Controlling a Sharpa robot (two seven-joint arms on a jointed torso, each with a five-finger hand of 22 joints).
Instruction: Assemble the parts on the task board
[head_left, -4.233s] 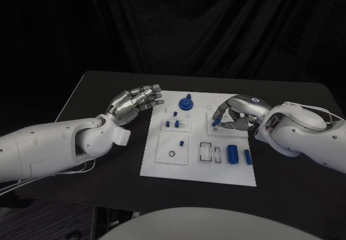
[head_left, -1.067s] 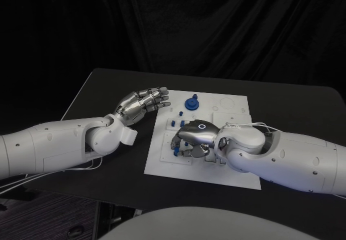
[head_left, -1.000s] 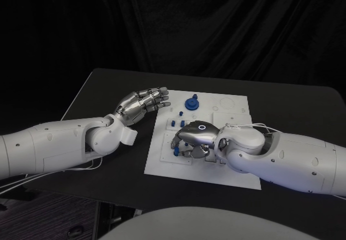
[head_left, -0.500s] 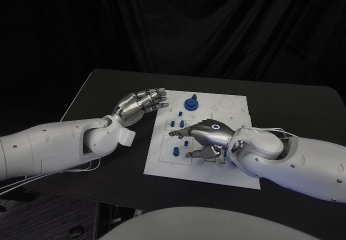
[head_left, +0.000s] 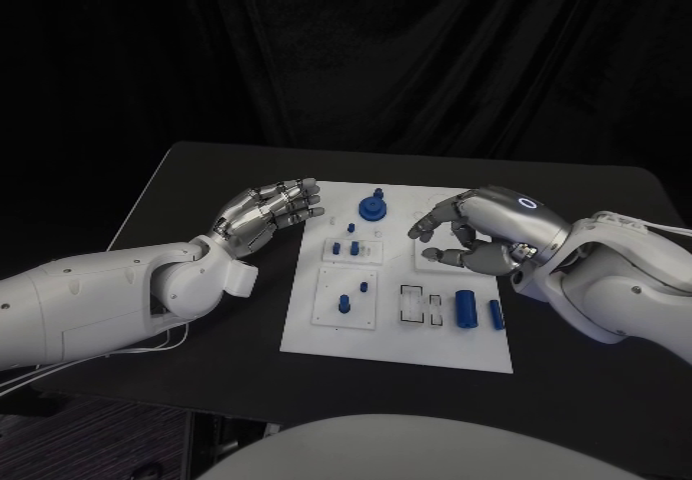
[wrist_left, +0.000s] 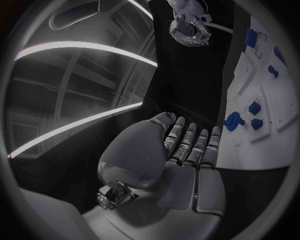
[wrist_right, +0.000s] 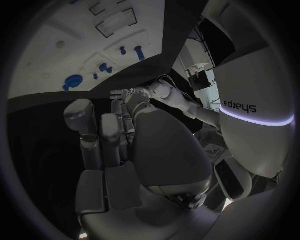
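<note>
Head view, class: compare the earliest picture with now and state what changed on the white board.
The right hand carried a small blue peg from the white task board's right side to its lower-left square plate, let go, and withdrew rightward, fingers apart. The left hand stayed beside the board.

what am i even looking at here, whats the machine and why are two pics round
It is a two-armed robot at a black table. The square picture looks down from its head; the two round ones come from fisheye cameras at its wrists. The left hand hovers beside the white task board, fingers apart, holding nothing. The right hand hangs above the board's far right part; it holds nothing. Small blue parts lie on or stand in the board, which the robot is to assemble.
</note>
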